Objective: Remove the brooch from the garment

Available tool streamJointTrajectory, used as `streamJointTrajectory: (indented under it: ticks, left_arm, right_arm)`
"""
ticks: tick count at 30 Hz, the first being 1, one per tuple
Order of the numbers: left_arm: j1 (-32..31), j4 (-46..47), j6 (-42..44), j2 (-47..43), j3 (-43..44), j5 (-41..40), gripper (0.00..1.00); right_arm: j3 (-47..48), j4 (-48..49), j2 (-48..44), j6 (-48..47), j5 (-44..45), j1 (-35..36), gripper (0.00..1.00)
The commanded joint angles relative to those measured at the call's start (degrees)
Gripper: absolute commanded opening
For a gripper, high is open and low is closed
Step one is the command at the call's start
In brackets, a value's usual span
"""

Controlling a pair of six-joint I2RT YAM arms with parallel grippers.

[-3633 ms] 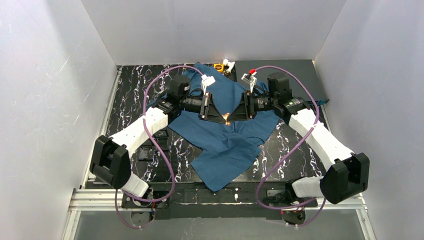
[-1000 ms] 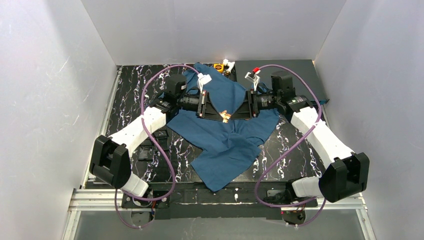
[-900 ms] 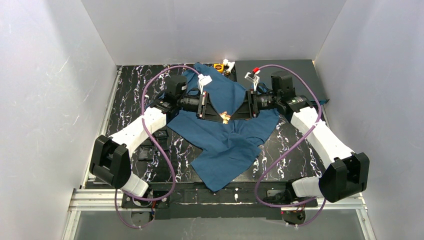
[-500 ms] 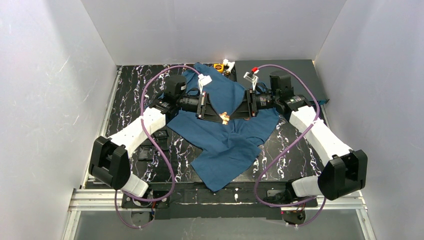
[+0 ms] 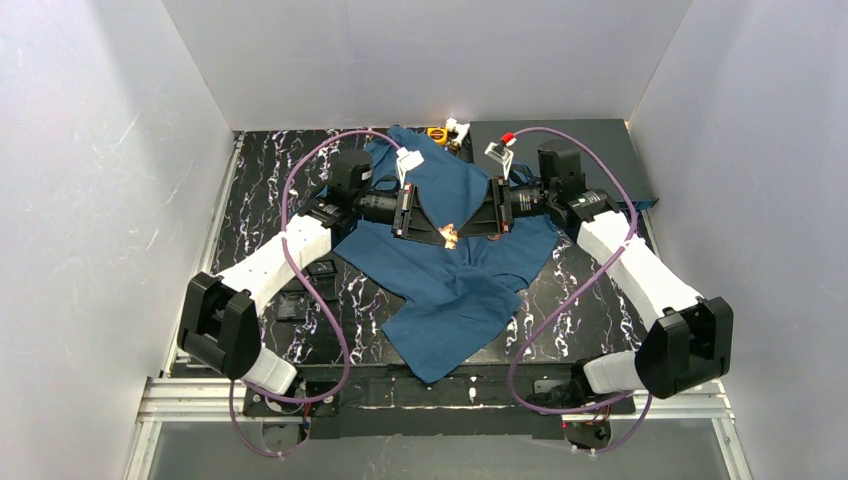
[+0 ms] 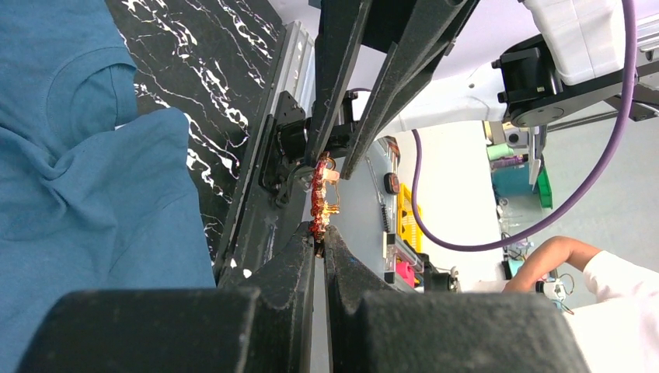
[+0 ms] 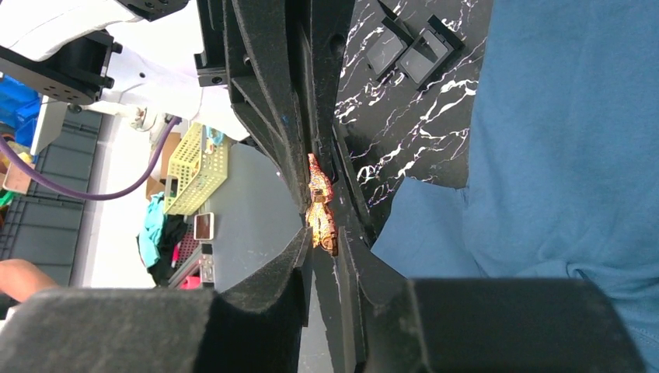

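From above, found left gripper (image 5: 442, 234) and right gripper (image 5: 459, 234) tip to tip over teal T-shirt (image 5: 450, 300), brooch (image 5: 450, 237) between. At left wrist, saw fingers (image 6: 287, 272) clamped on brooch (image 6: 319, 198), clear of cloth. At right wrist, saw fingers (image 7: 272, 272) flanking it (image 7: 320, 206), bite unclear. Risked dropping it on early left release.

The left arm (image 5: 275, 255) stretches toward 1 o'clock, the left tool (image 5: 440, 233) pointing to 3 o'clock, pinched on the brooch (image 5: 450, 236). The right arm (image 5: 640, 270) mirrors it toward 11 o'clock; the right tool (image 5: 462, 233) points to 9 o'clock, jaws nearly together.
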Motion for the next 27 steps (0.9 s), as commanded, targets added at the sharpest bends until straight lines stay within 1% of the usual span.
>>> streamJointTrajectory:
  ticks: [1, 5, 6, 7, 9, 10, 11, 12, 14, 15, 16, 19, 21, 22, 24, 25, 27]
  left_arm:
    - [-0.1, 0.7, -0.2, -2.2, 0.9, 1.8, 0.0]
    - [-0.1, 0.7, -0.2, -2.1, 0.9, 1.7, 0.0]
    - [-0.1, 0.7, -0.2, -2.1, 0.8, 1.6, 0.0]
    - [-0.1, 0.7, -0.3, -2.1, 0.8, 1.6, 0.0]
    - [-0.1, 0.4, -0.1, -2.2, 0.8, 1.5, 0.01]
    - [-0.1, 0.2, 0.3, -2.4, 0.8, 1.3, 0.13]
    - [-0.1, -0.5, 0.7, -2.7, 0.9, 1.1, 0.28]
    - [0.0, -2.9, 2.2, -2.8, 1.2, 0.6, 0.44]
    - [0.4, -11.5, 8.0, -3.5, 3.2, -1.7, 0.7]
    - [0.8, -15.5, 11.0, -3.9, 4.1, -3.1, 0.92]
    - [1.2, -19.2, 13.8, -4.4, 5.0, -4.2, 0.98]
    - [3.6, -30.0, 21.7, -4.8, 9.0, -7.2, 0.98]
    - [5.9, -36.1, 24.5, -4.3, 12.2, -8.0, 0.98]
    - [7.0, -39.0, 25.4, -3.9, 13.9, -8.8, 0.98]
    - [9.4, -44.2, 25.3, -3.0, 18.2, -13.9, 0.98]
    - [11.1, -45.9, 25.4, -2.8, 19.8, -15.1, 0.98]
    - [14.5, -47.0, 26.2, -3.2, 22.0, -14.5, 0.98]
  right_arm:
    - [1.6, 2.0, 0.6, 0.2, -2.0, 0.4, 0.25]
    - [1.7, 1.9, 0.6, -0.2, -2.3, 0.8, 0.25]
    - [1.7, 1.9, 0.6, -0.3, -2.2, 0.9, 0.22]
    - [1.7, 1.9, 0.6, -0.5, -2.2, 1.0, 0.16]
    - [2.0, 1.6, 0.6, -0.9, -2.1, 1.0, 0.01]
    - [2.4, 0.9, 0.6, -1.6, -1.6, 1.1, 0.01]
    - [3.3, -0.5, 0.6, -3.0, -1.0, 1.1, 0.01]
    - [4.2, -2.4, 0.7, -4.8, -0.2, 1.1, 0.01]
    - [6.5, -6.5, 0.9, -9.2, 1.6, 1.1, 0.01]
    - [7.5, -8.7, 1.0, -11.7, 2.4, 1.1, 0.01]
    - [8.5, -10.6, 1.1, -13.9, 3.2, 1.1, 0.01]
    - [11.1, -15.0, 1.2, -19.3, 5.4, 1.1, 0.01]
    - [12.7, -17.2, 1.2, -22.8, 7.2, 1.1, 0.01]
    - [13.6, -17.9, 1.0, -24.4, 8.2, 1.1, 0.01]
    - [15.2, -19.0, 0.6, -28.2, 10.2, 1.2, 0.01]
    - [15.9, -19.4, 0.4, -29.8, 11.0, 1.3, 0.01]
    - [17.2, -20.5, -0.2, -33.8, 12.7, 1.9, 0.01]
